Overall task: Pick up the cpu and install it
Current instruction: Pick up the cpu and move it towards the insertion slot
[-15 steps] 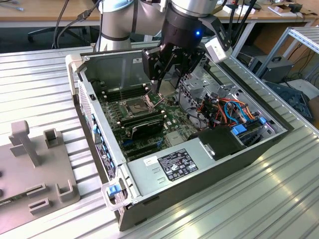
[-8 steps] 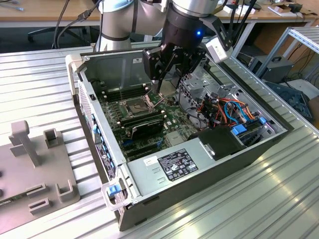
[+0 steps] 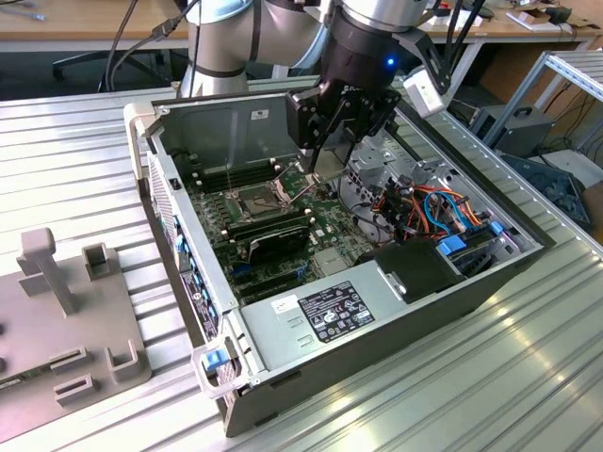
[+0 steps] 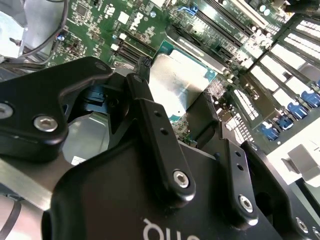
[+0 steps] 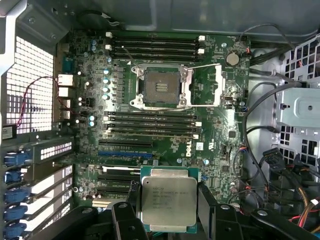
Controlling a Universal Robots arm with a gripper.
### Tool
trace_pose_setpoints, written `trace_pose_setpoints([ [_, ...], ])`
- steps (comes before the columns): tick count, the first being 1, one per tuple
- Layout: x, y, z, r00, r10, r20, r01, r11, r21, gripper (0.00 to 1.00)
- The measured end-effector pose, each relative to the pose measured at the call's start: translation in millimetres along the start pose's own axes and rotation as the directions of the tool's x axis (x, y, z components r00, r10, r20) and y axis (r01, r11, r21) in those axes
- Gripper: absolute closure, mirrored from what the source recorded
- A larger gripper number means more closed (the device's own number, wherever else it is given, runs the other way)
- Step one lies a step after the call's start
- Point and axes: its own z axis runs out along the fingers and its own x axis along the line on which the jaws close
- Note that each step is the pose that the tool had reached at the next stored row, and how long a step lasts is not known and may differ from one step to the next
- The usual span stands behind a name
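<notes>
Above the board (image 5: 220, 130), gripper (image 5: 168, 215) was clamped on the cpu (image 5: 167, 199), fingers (image 5: 125, 220) on opposite edges, silvery face visible in both wrist views. Socket (image 5: 161, 87) sat open, frame (image 5: 206, 85) swung aside. Exterior view: gripper (image 3: 330, 155) at roughly 2 o'clock from socket (image 3: 259, 200), cpu clear of it.

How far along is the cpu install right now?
Done: pickup looks complete. The gripper is shut on the cpu, which is lifted above the motherboard in both wrist views. In hand: the cpu hangs in the fingers, apart from the socket. Left: seating it. The socket is empty, its metal frame is swung open, and the cpu is not yet in it.
</notes>
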Motion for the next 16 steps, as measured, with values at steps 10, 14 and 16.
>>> trace_pose_setpoints([
  [10, -1.5, -0.1, -0.1, 1.0000, 0.000, -0.0001, 0.000, 1.0000, 0.0000, 0.45],
  [14, -1.6, -0.1, 0.0, 1.0000, 0.000, 0.0000, 0.000, 1.0000, 0.0000, 0.45],
  [16, -2.4, -0.1, -0.1, 1.0000, 0.000, 0.0000, 0.000, 1.0000, 0.0001, 0.45],
])
